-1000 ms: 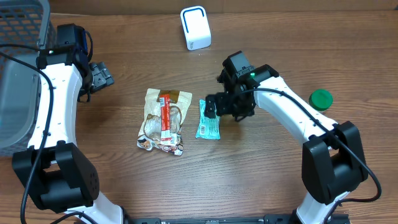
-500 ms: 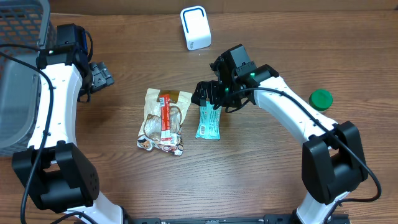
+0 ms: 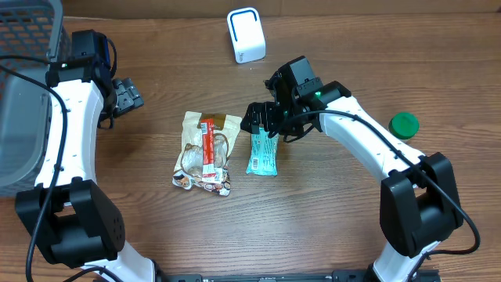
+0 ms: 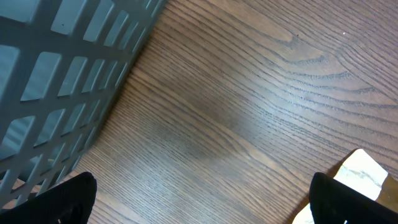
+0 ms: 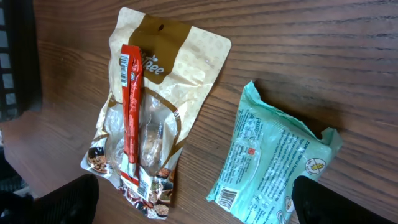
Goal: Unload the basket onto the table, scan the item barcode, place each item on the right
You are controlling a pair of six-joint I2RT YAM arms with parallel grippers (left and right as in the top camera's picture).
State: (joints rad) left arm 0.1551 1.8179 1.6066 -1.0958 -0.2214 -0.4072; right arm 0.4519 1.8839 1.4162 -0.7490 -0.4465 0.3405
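Overhead view: the right hand (image 3: pixel 264 125) hovered with fingers apart and empty over the upper end of the teal packet (image 3: pixel 262 154). The packet, taken here as the item to scan, lay flat on the desk (image 3: pixel 352 47) just beside a tan snack pouch (image 3: pixel 205 149). The left hand (image 3: pixel 125 94) rested well apart near the grey basket (image 3: pixel 23 102), likewise spread and holding nothing.

The step in hand appeared to be the pick-up. It would be done best by lowering the fingers astride the packet's narrow width, clear of the pouch, and closing near the upper end. That way the printed code stayed uncovered. The thin film would likely slip or crumple, so the fingertips should reach the desk surface before closing. The packet could then be carried to the white scanner (image 3: pixel 246 35) at the far edge with the code facing it.

The right wrist view alone resolved the printing. It showed a barcode at the packet's lower corner and another on the red stick packet lying on the pouch. Only the overhead view showed the scanner and a green lid (image 3: pixel 404 124). The left wrist view added the basket's slatted wall and a pale corner, probably the pouch's.
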